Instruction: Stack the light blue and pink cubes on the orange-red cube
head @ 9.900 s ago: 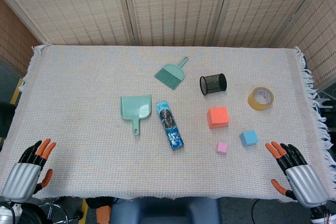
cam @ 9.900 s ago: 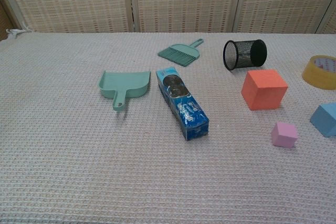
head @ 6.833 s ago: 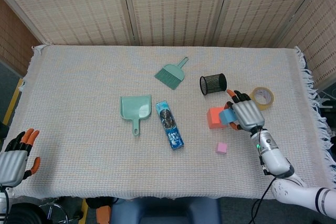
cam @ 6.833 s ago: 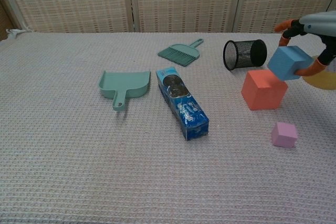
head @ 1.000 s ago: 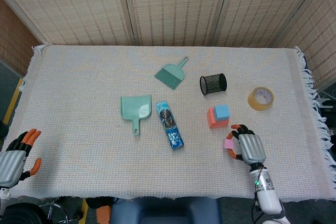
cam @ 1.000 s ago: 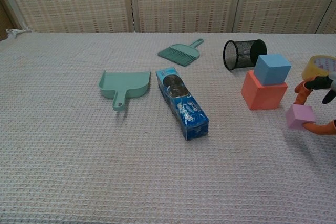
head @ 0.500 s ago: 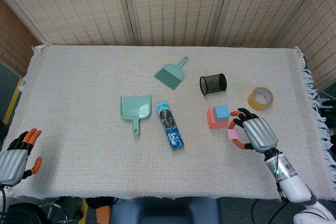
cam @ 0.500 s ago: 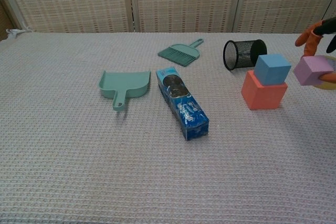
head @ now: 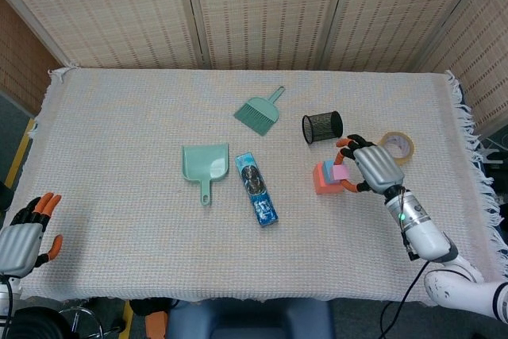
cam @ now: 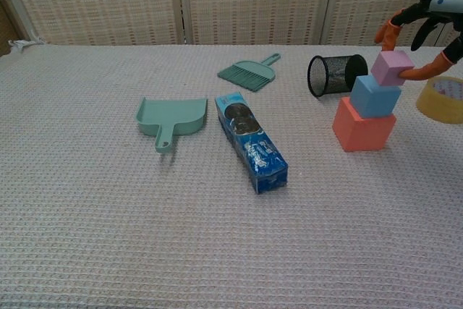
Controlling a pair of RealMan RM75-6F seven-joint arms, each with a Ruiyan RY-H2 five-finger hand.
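Note:
The orange-red cube [cam: 362, 132] [head: 321, 181] stands on the cloth right of centre, and the light blue cube [cam: 374, 98] [head: 328, 167] rests on top of it. My right hand [head: 371, 165] [cam: 427, 16] holds the small pink cube [cam: 391, 68] [head: 341, 170] between thumb and fingers, right above the blue cube's top; whether the two touch I cannot tell. At the near left corner of the table my left hand [head: 22, 238] is open, holding nothing.
A black mesh cup [head: 321, 127] [cam: 336, 74] lies on its side just behind the stack. A tape roll [head: 399, 145] [cam: 442, 99] sits to the right. A blue snack pack [head: 255, 189], a green dustpan [head: 204, 167] and a small brush [head: 259, 111] lie in the middle.
My right hand picked the pink cube up from the cloth, lifted it and carried it away from me to just above the blue cube. The left hand shifted a little.

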